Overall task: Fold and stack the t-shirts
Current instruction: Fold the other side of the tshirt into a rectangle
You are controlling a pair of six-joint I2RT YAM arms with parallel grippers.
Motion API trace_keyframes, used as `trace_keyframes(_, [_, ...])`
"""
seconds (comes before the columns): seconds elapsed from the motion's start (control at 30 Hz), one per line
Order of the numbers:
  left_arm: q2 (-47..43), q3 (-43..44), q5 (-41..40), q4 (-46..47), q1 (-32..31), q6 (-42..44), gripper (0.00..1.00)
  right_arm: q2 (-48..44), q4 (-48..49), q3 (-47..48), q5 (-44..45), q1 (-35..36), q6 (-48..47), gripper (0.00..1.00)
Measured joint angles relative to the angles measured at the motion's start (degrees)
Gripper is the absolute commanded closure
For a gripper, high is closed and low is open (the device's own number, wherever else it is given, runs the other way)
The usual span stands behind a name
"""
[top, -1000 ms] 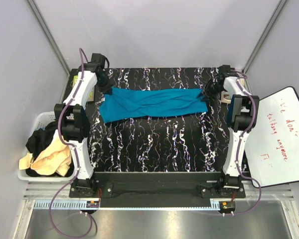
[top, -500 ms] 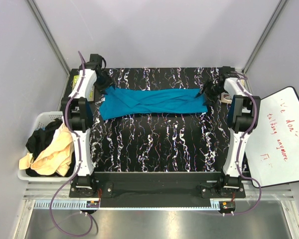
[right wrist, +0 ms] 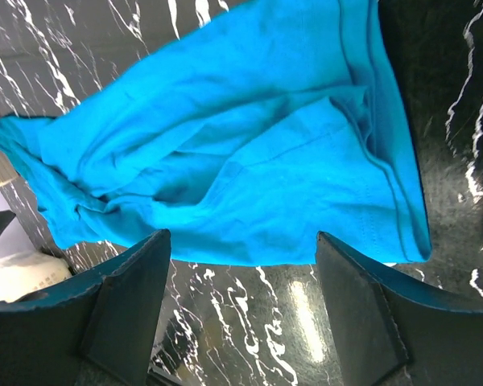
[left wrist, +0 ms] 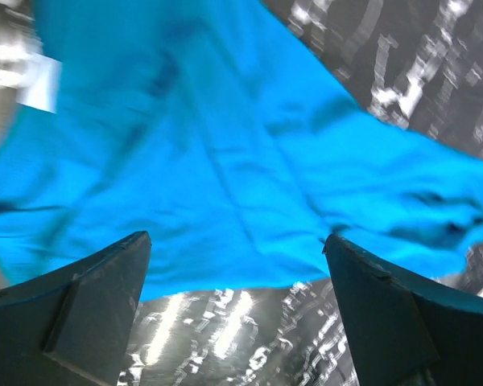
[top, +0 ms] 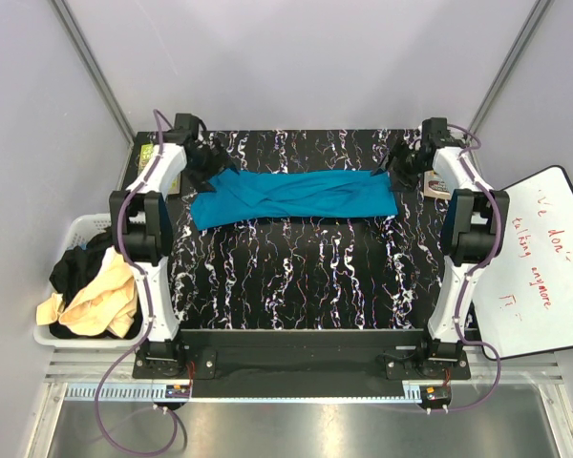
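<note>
A white basket (top: 76, 227) at the near left holds a black t-shirt (top: 72, 269) and a cream t-shirt (top: 100, 298). The left gripper (top: 202, 168), jaws spread and empty, hovers at the left end of the teal t-shirt (top: 291, 196) (a crumpled band across the far table (top: 296, 281)). The right gripper (top: 393, 164), likewise agape, hovers at its right end.

One teal t-shirt (top: 291, 197), one black t-shirt (top: 72, 269), one cream t-shirt (top: 100, 298), one basket (top: 84, 224), one whiteboard (top: 535, 258)
</note>
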Motion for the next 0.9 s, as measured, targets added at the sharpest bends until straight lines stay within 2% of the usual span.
trace_keyframes(0.2, [-1.01, -8.02, 4.68, 6.99, -3.96, -2.84, 0.24, 0.0, 0.07, -1.22, -0.44, 0.15, 0.04, 0.2])
trace_keyframes(0.27, [-0.28, -9.2, 5.84, 7.67, -5.18, -3.87, 0.34, 0.0, 0.2, -1.22, -0.46, 0.15, 0.04, 0.2])
trace_keyframes(0.3, [0.26, -9.33, 6.36, 8.15, -5.46, -4.31, 0.46, 0.0, 0.17, -1.22, -0.46, 0.15, 0.04, 0.2])
trace_keyframes(0.37, [1.22, -9.38, 7.02, 9.29, -6.25, -5.16, 0.51, 0.0, 0.17, -1.22, -0.46, 0.15, 0.04, 0.2])
trace_keyframes(0.9, [3.54, -8.96, 7.37, 11.41, -6.58, -5.99, 0.49, 0.0, 0.2, -2.93, -0.46, 0.15, 0.04, 0.2])
